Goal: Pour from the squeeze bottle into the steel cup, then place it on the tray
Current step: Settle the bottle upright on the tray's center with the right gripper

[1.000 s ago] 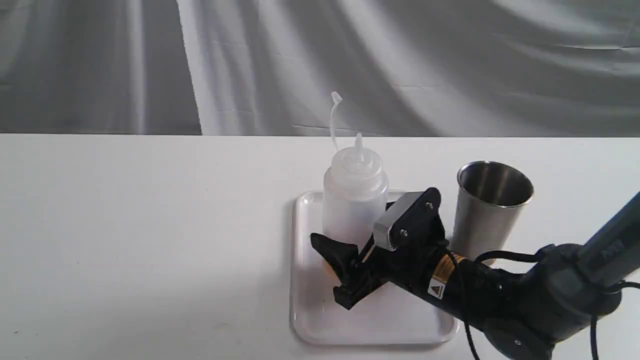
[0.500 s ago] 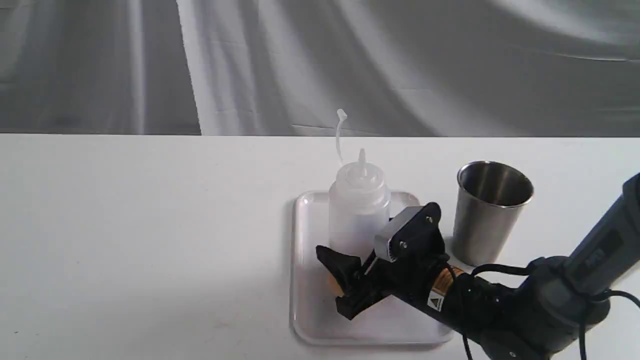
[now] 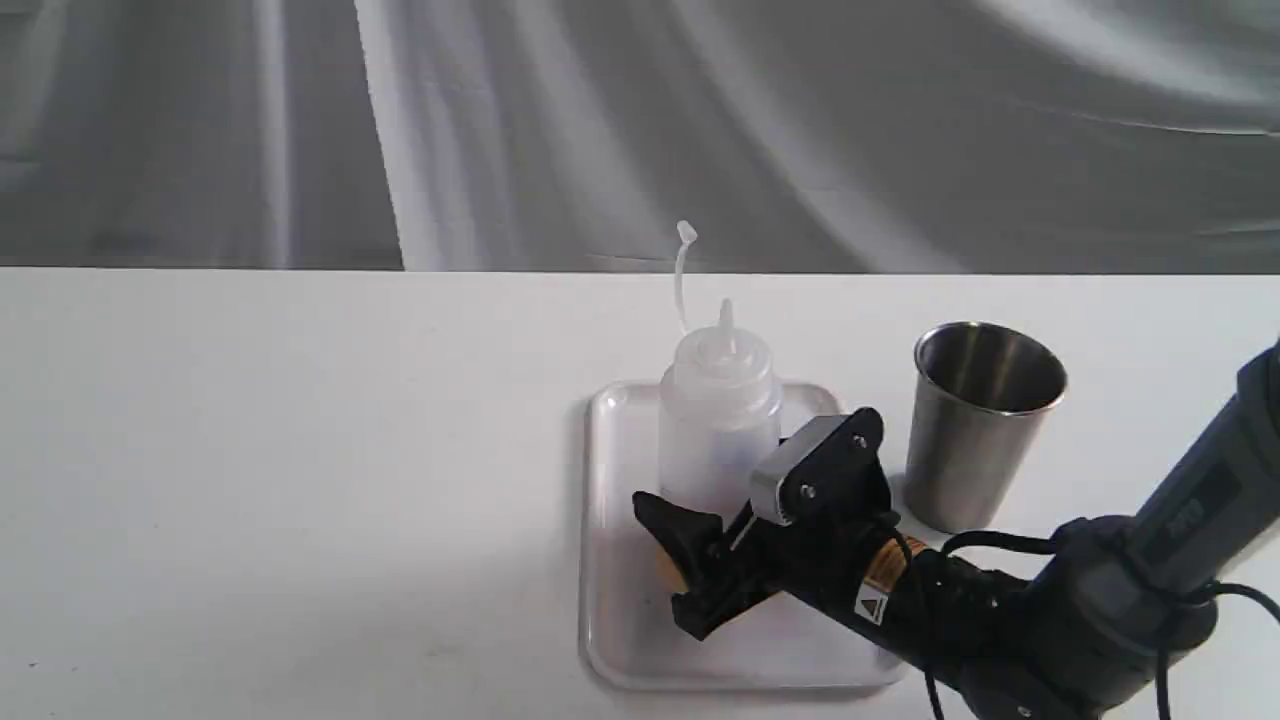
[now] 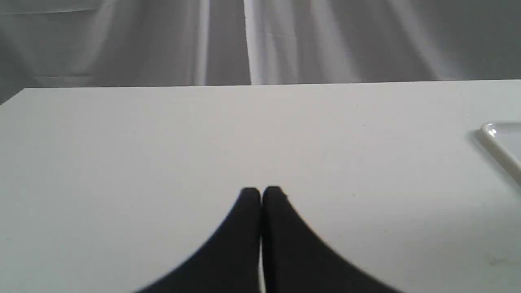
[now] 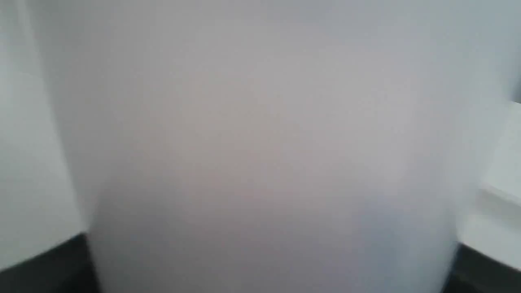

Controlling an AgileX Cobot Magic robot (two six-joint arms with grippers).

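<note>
Squeeze bottle (image 3: 718,420) standing on tray (image 3: 640,645), right gripper (image 3: 685,570) clamped on it.
Squeeze bottle upright on the tray's far half, left of the steel cup (image 3: 975,440); right gripper grasps its lower body. Left gripper (image 4: 260,195) clenched, empty, over the table (image 3: 300,450) left of the tray. Cup contents not visible; pour judged done. Left to do: let go, back the arm off.

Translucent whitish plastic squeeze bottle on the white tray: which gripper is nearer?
Right. The right gripper clasps the translucent squeeze bottle at its base, over the flat white tray; the left gripper sits shut above bare white table, beyond the tray's edge.
</note>
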